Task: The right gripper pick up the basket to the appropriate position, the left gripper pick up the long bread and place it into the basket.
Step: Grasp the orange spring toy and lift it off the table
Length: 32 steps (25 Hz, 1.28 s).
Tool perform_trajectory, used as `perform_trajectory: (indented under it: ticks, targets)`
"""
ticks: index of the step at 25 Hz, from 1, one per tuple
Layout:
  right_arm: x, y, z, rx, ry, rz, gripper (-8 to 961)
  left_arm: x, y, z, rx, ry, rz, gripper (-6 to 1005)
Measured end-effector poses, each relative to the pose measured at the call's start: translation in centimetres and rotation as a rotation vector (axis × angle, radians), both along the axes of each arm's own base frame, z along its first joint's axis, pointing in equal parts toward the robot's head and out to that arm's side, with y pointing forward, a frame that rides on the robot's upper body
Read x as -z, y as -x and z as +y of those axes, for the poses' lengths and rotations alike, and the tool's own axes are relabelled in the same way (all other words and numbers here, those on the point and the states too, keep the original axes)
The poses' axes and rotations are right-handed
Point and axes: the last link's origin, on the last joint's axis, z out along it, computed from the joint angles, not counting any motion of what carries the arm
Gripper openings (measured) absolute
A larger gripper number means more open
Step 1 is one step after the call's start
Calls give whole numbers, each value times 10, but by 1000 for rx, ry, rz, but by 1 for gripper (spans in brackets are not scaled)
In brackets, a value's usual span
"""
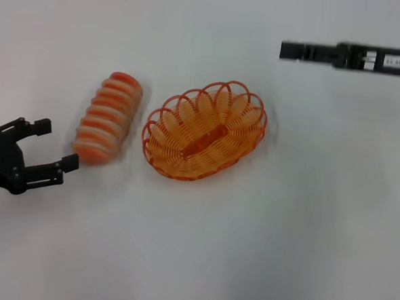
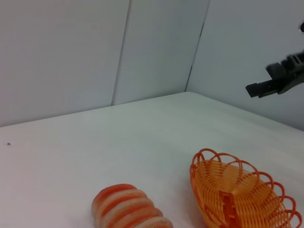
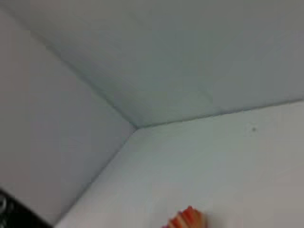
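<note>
- Oval orange basket of looped wire-like strands (image 1: 204, 132) sits mid-bench, empty; looks light and springy, best gripped at the scalloped rim
- Elongated orange-crusted long bread with cream ridges (image 1: 108, 118) lies just beside the basket's left; probably soft, so grip across its middle gently
- Left hand (image 1: 45, 145), fingers spread wide, low near the loaf's end, not touching
- Right hand (image 1: 292, 50) is far from the basket, arm horizontal; its fingers are part open

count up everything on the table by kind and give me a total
Long bread: 1
Basket: 1
Total: 2, lying on the white table; the left gripper and right gripper are not counted.
</note>
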Motion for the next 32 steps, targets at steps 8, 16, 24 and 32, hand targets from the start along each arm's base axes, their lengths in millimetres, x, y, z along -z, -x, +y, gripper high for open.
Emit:
perform_trajectory:
  ticks: [8,16,24,32]
  targets:
    - [10,-30,-43,-406,-161,-202,650,5,-6,-6,13,15,-56,866]
    - [18,-59,-76,-576,-251,-332,685,11,-5,-9,-8,27,-72,863]
    - [32,-69,-83,-640,-244,-390,895,13,-3,-9,-50,31,-90,860]
    - [35,-69,-79,-641,-242,-405,937,-1,-8,13,-224,91,-162,857]
